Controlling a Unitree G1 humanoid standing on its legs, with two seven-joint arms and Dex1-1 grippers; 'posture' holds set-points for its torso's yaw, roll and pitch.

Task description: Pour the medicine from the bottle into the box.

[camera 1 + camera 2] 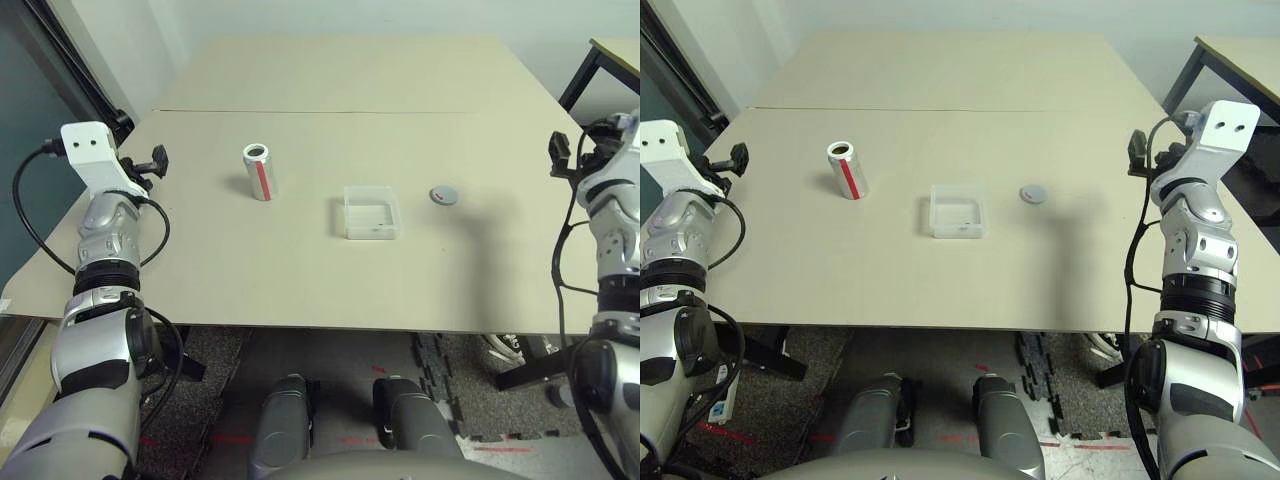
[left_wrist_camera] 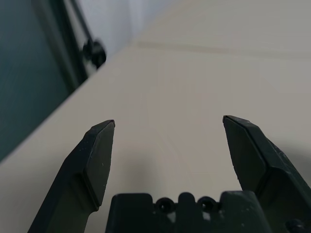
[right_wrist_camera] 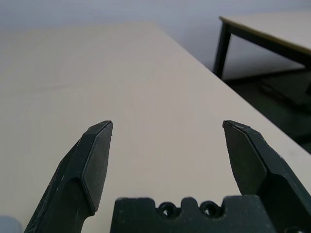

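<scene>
1. The bottle (image 1: 259,171) stands on the beige surface (image 1: 300,270), left of centre, upright. Its cap is off and the mouth is open, with its red stripe facing the camera.
2. What lies inside the bottle's mouth is too dark to make out.
3. The box (image 1: 372,212) sits near the middle of the surface, well apart from the bottle and to its right. Its clear walls are faint against the beige.
4. A few tiny dark specks show on the box's floor near its front edge; these may be the medicine (image 1: 962,223), but they are too small to tell for sure.
5. The cap (image 1: 444,195), a flat grey disc, lies just to the right of the box, apart from it.
6. The left gripper (image 2: 167,127) hangs at the surface's left edge, well apart from the bottle. Its fingers are spread wide with only bare surface between them.
7. The right gripper (image 3: 167,127) hangs at the right edge, well apart from the cap. Its fingers are likewise spread wide and hold nothing.
8. In the head views both grippers are small and partly masked by their wrist housings.
9. A second table (image 3: 265,31) is cut off at the right.
</scene>
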